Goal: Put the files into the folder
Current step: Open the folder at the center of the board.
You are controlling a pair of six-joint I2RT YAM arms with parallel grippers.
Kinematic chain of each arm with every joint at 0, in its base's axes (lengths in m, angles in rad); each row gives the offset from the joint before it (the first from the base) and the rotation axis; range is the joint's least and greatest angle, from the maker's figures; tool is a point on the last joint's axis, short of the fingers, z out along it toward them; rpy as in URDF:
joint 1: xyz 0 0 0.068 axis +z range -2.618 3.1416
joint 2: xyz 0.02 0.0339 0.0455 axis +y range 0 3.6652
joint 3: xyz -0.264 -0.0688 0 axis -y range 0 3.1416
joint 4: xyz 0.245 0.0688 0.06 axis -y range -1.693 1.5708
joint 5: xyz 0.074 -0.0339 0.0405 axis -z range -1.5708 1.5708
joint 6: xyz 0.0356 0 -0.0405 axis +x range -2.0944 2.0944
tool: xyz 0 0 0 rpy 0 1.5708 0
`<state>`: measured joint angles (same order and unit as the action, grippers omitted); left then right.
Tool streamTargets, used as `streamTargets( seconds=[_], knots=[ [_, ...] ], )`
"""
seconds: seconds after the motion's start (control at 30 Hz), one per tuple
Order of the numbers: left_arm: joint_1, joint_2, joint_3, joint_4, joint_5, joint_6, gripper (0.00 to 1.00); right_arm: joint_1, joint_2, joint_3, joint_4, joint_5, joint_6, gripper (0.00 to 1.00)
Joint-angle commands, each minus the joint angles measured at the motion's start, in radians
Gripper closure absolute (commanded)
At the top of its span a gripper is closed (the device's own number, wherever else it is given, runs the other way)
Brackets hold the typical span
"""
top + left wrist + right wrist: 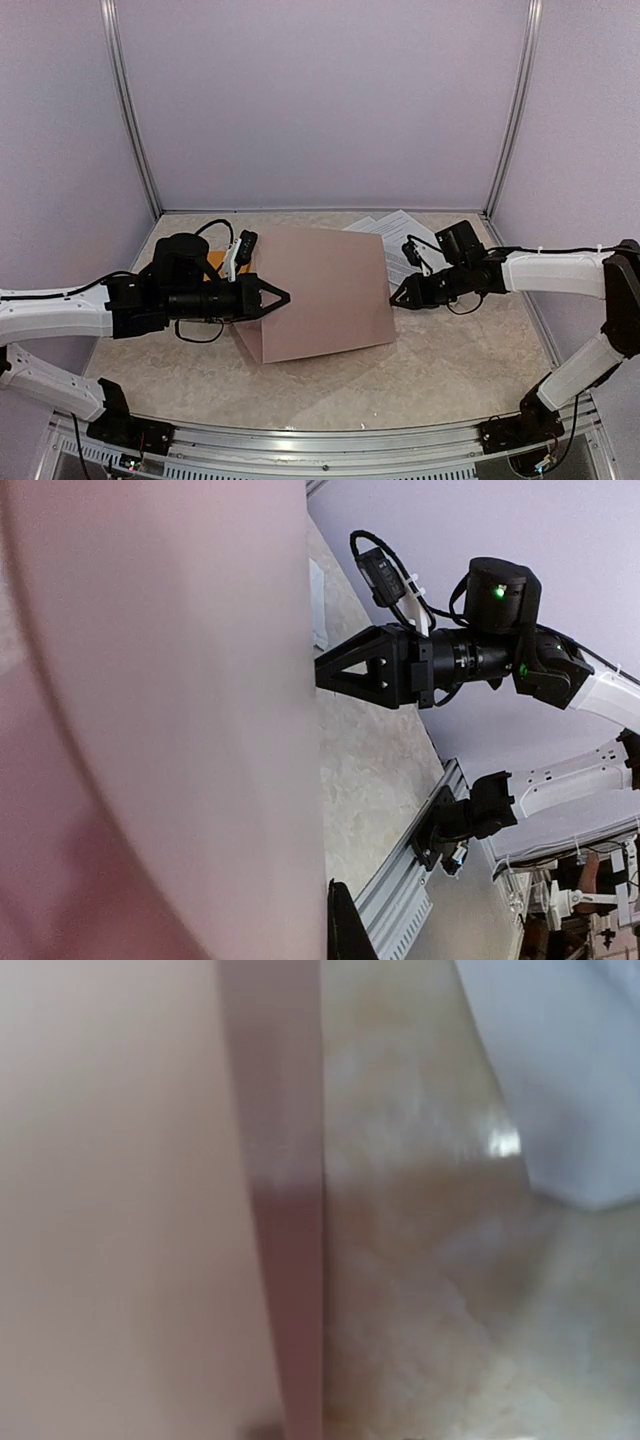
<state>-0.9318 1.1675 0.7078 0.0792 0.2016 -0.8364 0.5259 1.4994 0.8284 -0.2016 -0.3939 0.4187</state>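
A pinkish-brown folder [325, 285] is tilted up, its left side raised, in the middle of the table. It fills the left half of the left wrist view [150, 680] and of the blurred right wrist view [100, 1210]. My left gripper [283, 297] is shut on the folder's left edge, and one black fingertip [345, 925] shows beside the cover. My right gripper [398, 297] has its tips at the folder's right edge [320, 676]; its own view shows no fingers. The files [400, 232], white printed sheets, lie behind the folder's far right corner, partly under the right arm.
An orange-yellow object [215, 262] shows under the left arm beside the folder. A metal rail [330, 440] runs along the near edge, with the arm bases on it. Pale walls close in the table at the back and on both sides.
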Motion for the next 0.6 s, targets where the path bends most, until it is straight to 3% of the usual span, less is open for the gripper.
streamTargets(
  seconds=[0.0,0.27,0.57],
  knots=[
    [-0.049,-0.021,0.114,-0.235,-0.209,0.218,1.0,-0.017,-0.052,0.055,-0.122,0.055,-0.037,0.66],
    [-0.108,-0.015,0.229,-0.453,-0.53,0.393,1.0,-0.04,-0.091,0.075,-0.154,0.077,-0.043,0.66],
    [-0.27,0.067,0.247,-0.437,-0.746,0.586,1.0,-0.057,-0.104,0.078,-0.145,0.102,-0.019,0.64]
  ],
)
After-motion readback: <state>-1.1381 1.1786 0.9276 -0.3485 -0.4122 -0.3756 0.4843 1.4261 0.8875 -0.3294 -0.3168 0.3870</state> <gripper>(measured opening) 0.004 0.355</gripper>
